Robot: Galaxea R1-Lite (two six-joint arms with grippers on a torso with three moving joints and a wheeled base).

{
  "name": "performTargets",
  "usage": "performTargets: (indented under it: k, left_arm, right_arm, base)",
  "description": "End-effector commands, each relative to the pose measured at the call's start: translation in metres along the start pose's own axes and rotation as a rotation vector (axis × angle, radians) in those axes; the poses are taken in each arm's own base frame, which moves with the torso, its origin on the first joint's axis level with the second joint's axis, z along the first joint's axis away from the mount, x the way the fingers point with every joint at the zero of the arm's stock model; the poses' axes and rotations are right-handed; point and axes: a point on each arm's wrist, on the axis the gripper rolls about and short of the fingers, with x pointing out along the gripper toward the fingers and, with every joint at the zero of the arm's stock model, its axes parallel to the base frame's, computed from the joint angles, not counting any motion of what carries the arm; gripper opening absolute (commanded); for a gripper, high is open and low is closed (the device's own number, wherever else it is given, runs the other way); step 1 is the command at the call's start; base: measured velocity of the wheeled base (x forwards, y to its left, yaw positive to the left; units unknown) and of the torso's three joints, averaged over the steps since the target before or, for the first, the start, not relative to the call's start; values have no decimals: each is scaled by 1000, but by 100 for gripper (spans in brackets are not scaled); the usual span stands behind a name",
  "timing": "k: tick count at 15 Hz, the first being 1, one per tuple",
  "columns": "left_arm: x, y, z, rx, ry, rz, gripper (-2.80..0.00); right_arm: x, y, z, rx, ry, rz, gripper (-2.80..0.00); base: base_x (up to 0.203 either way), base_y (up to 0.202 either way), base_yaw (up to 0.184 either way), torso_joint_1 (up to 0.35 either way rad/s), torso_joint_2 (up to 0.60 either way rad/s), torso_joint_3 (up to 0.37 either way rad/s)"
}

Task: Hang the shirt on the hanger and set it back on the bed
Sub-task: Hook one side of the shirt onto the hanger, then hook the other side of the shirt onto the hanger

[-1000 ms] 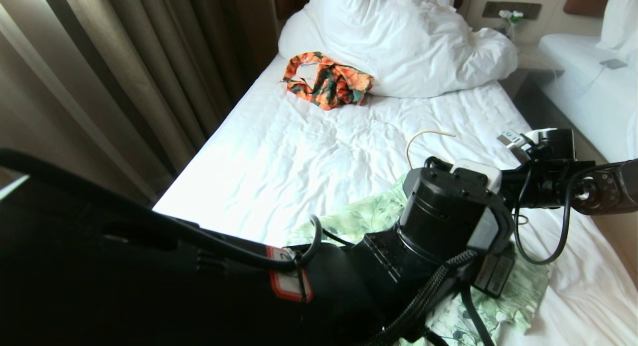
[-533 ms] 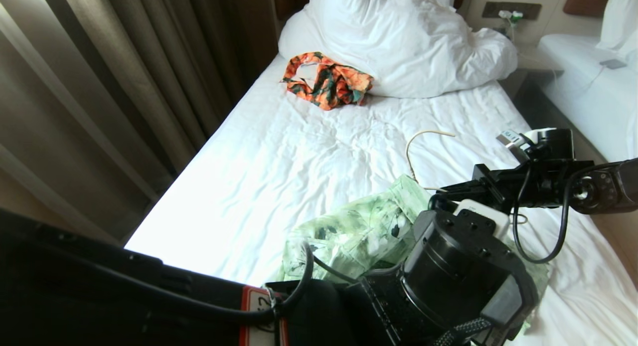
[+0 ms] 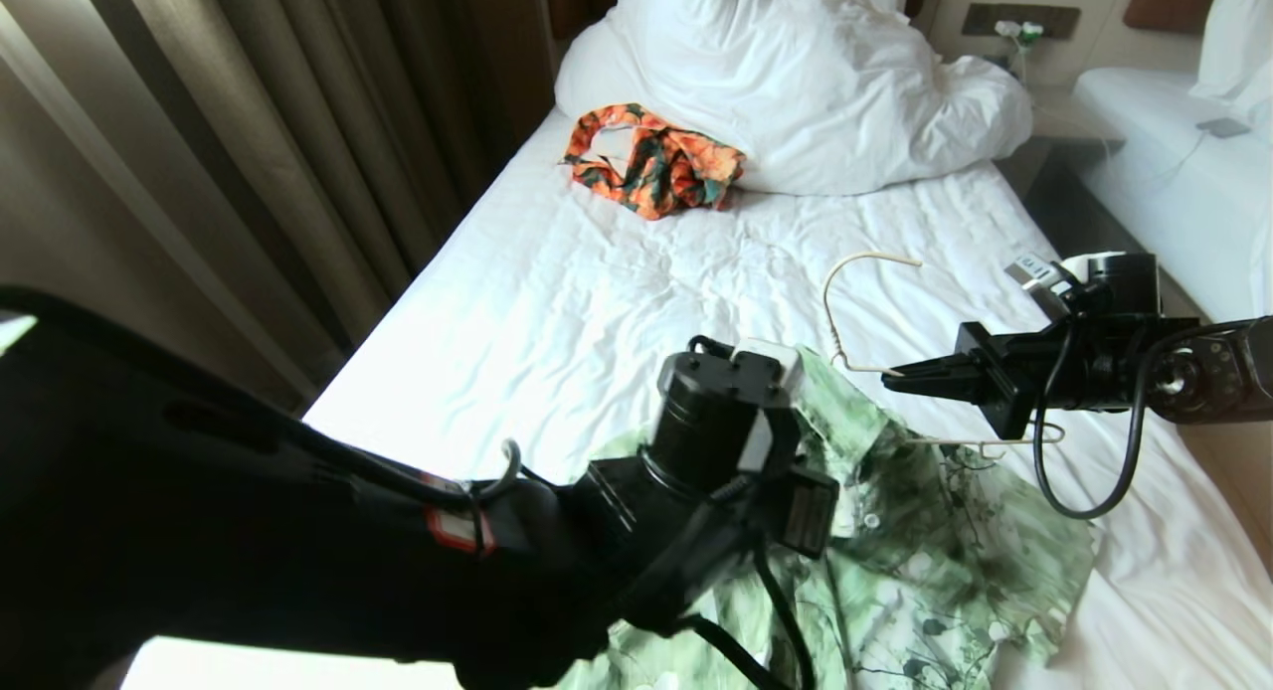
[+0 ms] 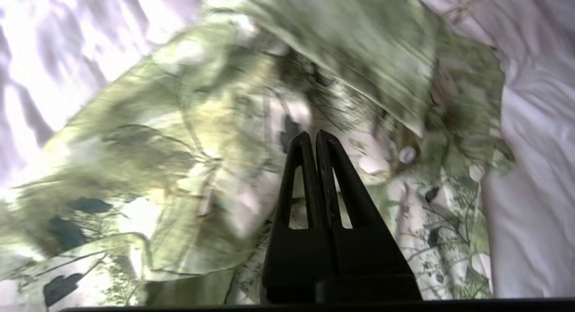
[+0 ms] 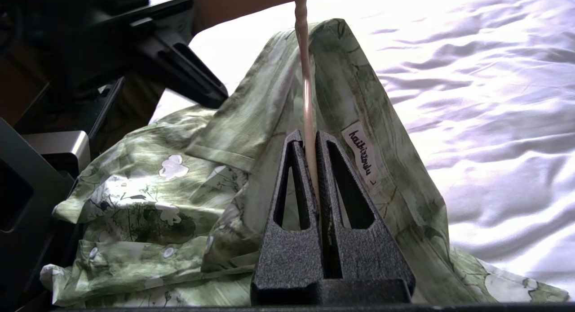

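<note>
1 shirt [image 3: 895,531], 1 hanger [image 3: 845,302], both on bed [image 3: 597,302] w/ 1 orange garment [image 3: 651,158]. Right hand [image 5: 313,143] clamped on hanger wire; left hand [image 4: 313,139] shut, empty, over shirt.

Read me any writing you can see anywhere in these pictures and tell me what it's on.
"haibizoulu", roughly, in cursive: on the white neck label sewn inside the shirt; the spelling is uncertain.
Sticker on the right arm's wrist: printed marks, too small to read.
Red-bordered tag on the left arm: no legible text.
Dark label on the left wrist camera housing: unreadable.
</note>
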Motion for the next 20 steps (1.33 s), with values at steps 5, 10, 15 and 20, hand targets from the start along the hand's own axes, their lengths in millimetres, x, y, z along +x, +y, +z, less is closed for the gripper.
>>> performTargets:
  k: [5, 10, 15, 20]
  left_arm:
    - [-24, 65, 35, -57, -98, 54, -280]
    - [-3, 67, 27, -21, -67, -102, 0]
    - [38, 91, 33, 25, -209, -105, 0]
    - [43, 89, 34, 40, -216, -158, 0]
  right_arm:
    - [-9, -2, 0, -5, -3, -17, -280]
    - [-6, -1, 0, -6, -4, -8, -280]
    - [-8, -2, -1, -5, -5, -14, -280]
    - [-8, -2, -1, -5, -5, -11, -280]
  base:
    - [0, 0, 0, 0, 0, 0]
    - [0, 0, 0, 0, 0, 0]
    - [0, 0, 0, 0, 0, 0]
    - [0, 0, 0, 0, 0, 0]
